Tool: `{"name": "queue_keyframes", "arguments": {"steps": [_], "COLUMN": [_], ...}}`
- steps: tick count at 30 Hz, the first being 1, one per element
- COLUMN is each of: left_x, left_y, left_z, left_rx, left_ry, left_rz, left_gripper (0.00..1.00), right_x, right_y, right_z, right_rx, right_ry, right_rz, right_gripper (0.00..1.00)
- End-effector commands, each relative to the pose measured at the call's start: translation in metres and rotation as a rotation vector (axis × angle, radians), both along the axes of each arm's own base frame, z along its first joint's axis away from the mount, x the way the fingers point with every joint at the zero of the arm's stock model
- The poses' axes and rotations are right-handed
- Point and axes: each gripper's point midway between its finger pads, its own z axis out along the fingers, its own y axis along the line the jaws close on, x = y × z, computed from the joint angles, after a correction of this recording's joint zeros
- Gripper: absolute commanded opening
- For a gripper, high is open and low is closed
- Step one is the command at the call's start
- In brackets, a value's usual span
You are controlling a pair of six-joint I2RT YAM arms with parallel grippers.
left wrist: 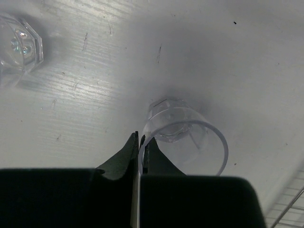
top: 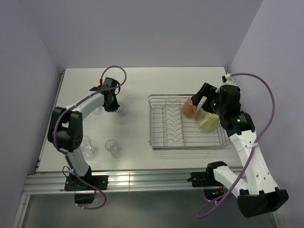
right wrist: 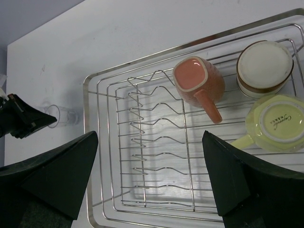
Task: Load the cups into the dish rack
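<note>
My left gripper [top: 112, 105] is at the table's left, its fingers [left wrist: 128, 149] shut on the near wall of an upright clear glass tumbler [left wrist: 183, 137], one finger inside the rim and one outside. The tumbler [top: 119, 110] rests on the table. My right gripper [right wrist: 149, 161] hangs open and empty over the chrome wire dish rack [right wrist: 86, 85]. In the rack's far right part sit a pink mug [right wrist: 197, 80], an upside-down white cup [right wrist: 264, 66] and a pale yellow-green mug [right wrist: 278, 121].
Two more clear tumblers [top: 88, 146] [top: 112, 147] stand near the table's front left, and another [left wrist: 19, 47] sits just left of the left gripper. The rack [top: 156, 142] fills the right half of the table, its zigzag dividers [right wrist: 142, 142] bare.
</note>
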Motion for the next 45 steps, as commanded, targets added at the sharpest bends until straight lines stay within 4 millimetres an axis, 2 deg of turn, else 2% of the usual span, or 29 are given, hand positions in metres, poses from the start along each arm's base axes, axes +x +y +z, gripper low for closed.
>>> {"name": "queue_keyframes", "arguments": {"steps": [1,4,7,8,10,11,13,14,15,16,17,18,19,20,21,23,24,26,27,29,32,34,45], "left_x": [0.009,0.010,0.012,0.012,0.015,0.008,0.005,-0.006,-0.011,-0.013,-0.030,-0.038,-0.042,-0.053,-0.068,-0.077,-0.090,-0.096,-0.105,-0.110,-0.116,-0.121,-0.119], "left_y": [-0.002,-0.006,-0.009,-0.011,-0.023,-0.036,-0.053,-0.067,-0.074,-0.083,-0.097,-0.105,-0.114,-0.120,-0.129,-0.136,-0.140,-0.142,-0.143,-0.142,-0.142,-0.141,-0.142], "left_z": [0.009,0.024,0.064,0.089,0.125,0.152,0.185,0.210,0.222,0.242,0.256,0.267,0.290,0.294,0.301,0.315,0.317,0.325,0.329,0.336,0.336,0.344,0.342], "left_rx": [-0.012,-0.038,-0.070,-0.097,-0.161,-0.238,-0.329,-0.406,-0.447,-0.498,-0.590,-0.641,-0.698,-0.747,-0.831,-0.898,-0.971,-1.036,-1.109,-1.191,-1.277,-1.298,-1.371], "left_ry": [-0.034,-0.058,-0.135,-0.193,-0.281,-0.336,-0.431,-0.482,-0.511,-0.582,-0.601,-0.631,-0.720,-0.732,-0.717,-0.785,-0.753,-0.810,-0.768,-0.779,-0.740,-0.780,-0.756], "left_rz": [0.008,-0.008,-0.033,-0.045,-0.100,-0.158,-0.255,-0.334,-0.379,-0.437,-0.524,-0.575,-0.649,-0.703,-0.768,-0.857,-0.899,-0.961,-0.970,-0.983,-0.993,-1.036,-1.027], "left_gripper": [0.00,0.00,0.00,0.00,0.00,0.00,0.00,0.00,0.00,0.00,0.00,0.00,0.00,0.00,0.00,0.00,0.00,0.00,0.00,0.00,0.00,0.00,0.00], "right_x": [0.003,0.002,0.001,0.001,0.004,0.006,0.010,0.010,0.013,0.013,0.014,0.014,0.013,0.014,0.010,0.009,0.007,0.007,0.006,0.004,-0.001,-0.002,-0.019], "right_y": [0.003,0.003,0.005,0.006,0.009,0.016,0.027,0.039,0.047,0.057,0.074,0.084,0.095,0.107,0.125,0.145,0.158,0.171,0.176,0.187,0.202,0.213,0.236], "right_z": [0.012,0.013,0.017,0.018,0.020,0.020,0.031,0.035,0.045,0.056,0.067,0.075,0.086,0.089,0.102,0.113,0.125,0.131,0.140,0.154,0.159,0.157,0.165], "right_rx": [-0.003,-0.002,0.000,0.002,0.014,0.033,0.072,0.098,0.115,0.140,0.165,0.187,0.222,0.245,0.280,0.335,0.360,0.415,0.439,0.511,0.578,0.591,0.652], "right_ry": [-0.055,-0.060,-0.072,-0.073,-0.082,-0.078,-0.110,-0.115,-0.151,-0.176,-0.209,-0.229,-0.252,-0.258,-0.298,-0.318,-0.358,-0.365,-0.399,-0.444,-0.447,-0.430,-0.434], "right_rz": [0.020,0.023,0.033,0.042,0.051,0.085,0.123,0.174,0.203,0.232,0.290,0.327,0.359,0.396,0.467,0.526,0.566,0.603,0.623,0.666,0.725,0.752,0.841], "right_gripper": [0.98,0.98,0.98,0.98,0.98,0.98,0.98,0.98,0.98,0.98,0.98,0.99,0.99,0.99,0.99,0.99,0.99,0.99,0.99,1.00,1.00,1.00,0.99]}}
